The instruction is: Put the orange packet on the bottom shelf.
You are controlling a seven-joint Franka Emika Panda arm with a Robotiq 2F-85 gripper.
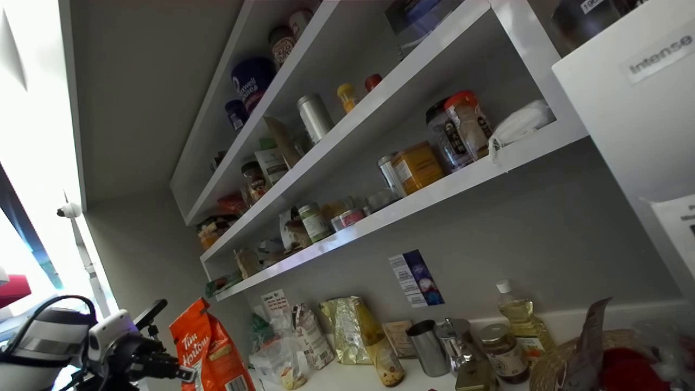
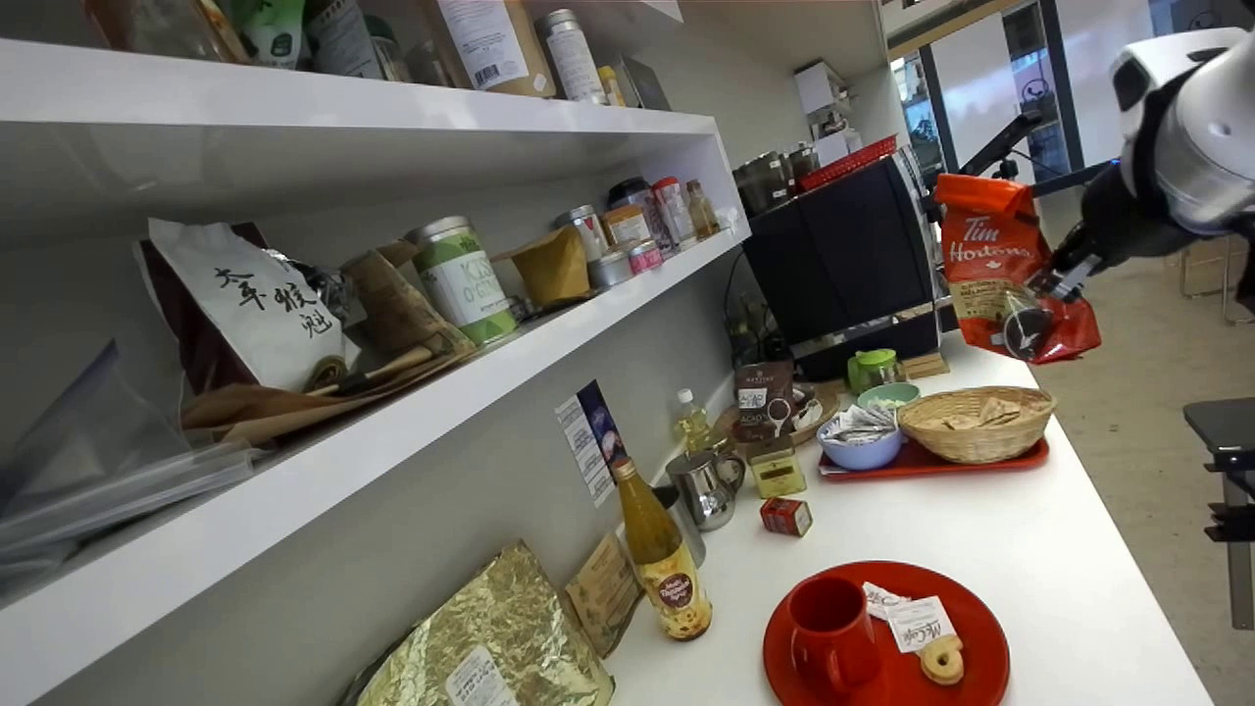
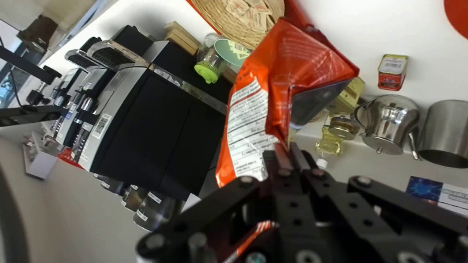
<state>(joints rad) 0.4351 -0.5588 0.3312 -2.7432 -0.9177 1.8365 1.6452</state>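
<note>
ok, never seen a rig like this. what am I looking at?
A single robot arm with a pincer at its end. Two pictures come from cameras outside the robot; the wrist view comes from a camera on the arm itself, with the pincer in the foreground. The pincer is shut on the orange packet, holding it in the air. On the white counter, in an exterior view, are a red plate bearing a red mug, a wicker basket on a red tray, and a bottle. The packet isn't on the bottom shelf yet.
</note>
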